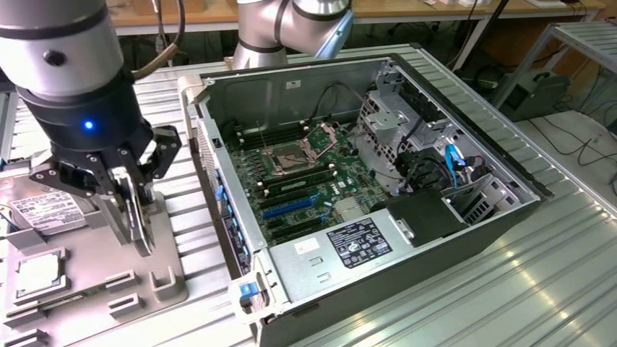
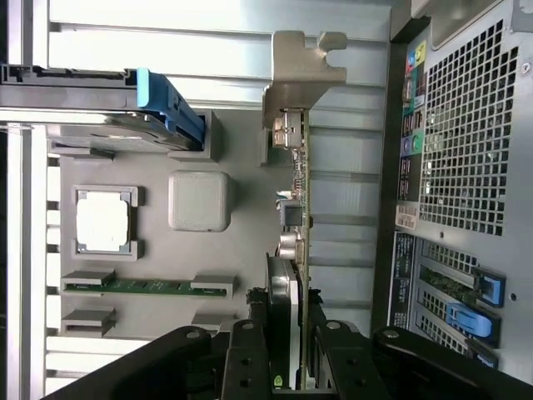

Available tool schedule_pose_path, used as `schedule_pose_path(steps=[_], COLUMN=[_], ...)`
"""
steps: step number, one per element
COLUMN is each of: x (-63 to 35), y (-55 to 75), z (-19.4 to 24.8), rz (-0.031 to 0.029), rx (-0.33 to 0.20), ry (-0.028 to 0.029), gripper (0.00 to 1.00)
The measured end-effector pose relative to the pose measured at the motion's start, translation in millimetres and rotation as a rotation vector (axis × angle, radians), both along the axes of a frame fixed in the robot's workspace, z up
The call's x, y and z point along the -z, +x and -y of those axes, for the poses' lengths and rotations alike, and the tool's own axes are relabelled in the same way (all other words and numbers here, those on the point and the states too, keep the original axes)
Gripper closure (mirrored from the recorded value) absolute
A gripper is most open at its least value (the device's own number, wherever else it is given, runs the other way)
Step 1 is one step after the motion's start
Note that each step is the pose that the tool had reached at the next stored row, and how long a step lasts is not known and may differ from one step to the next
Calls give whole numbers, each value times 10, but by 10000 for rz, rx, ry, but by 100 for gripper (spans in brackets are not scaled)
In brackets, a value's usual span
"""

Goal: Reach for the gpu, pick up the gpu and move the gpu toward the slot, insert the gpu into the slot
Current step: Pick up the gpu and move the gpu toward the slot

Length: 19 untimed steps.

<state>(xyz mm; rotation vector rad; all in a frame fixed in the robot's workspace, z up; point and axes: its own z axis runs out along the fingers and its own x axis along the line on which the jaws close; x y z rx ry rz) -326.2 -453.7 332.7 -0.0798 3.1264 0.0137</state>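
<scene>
My gripper (image 1: 130, 206) is shut on the gpu (image 1: 141, 235) and holds it edge-on and upright over the grey holder tray (image 1: 159, 289), at the exterior view's left. In the wrist view the gpu (image 2: 293, 217) runs away from my gripper (image 2: 287, 337); its green card edge, black cooler and silver end bracket (image 2: 304, 67) show. Whether it still touches the tray I cannot tell. The blue slot (image 1: 289, 207) lies on the green motherboard inside the open computer case (image 1: 463, 224), well to the exterior view's right of the gpu.
On the tray lie a hard drive (image 1: 39, 210), a processor chip (image 1: 39, 271) and a memory stick (image 2: 146, 286). The case's near wall (image 1: 217, 181) stands between the tray and the motherboard. Its perforated rear panel (image 2: 466, 125) is beside the gpu.
</scene>
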Motion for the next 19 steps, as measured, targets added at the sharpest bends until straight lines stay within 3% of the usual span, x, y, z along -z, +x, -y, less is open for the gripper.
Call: schedule_pose_path(steps=[6,10,11,12,13,14,15,19], x=[-264,-707,-881,-993,-1052,-1053,-1053,-1053], y=[0,0,0,0,0,0,82,84], z=[0,0,0,0,0,0,0,0], rz=[0,-1,0,1,2,0,0,0], rx=[0,0,1,14,41,41,56,59], ry=[0,1,1,8,9,8,5,4], gripper=[73,73,73,73,73,73,73,73])
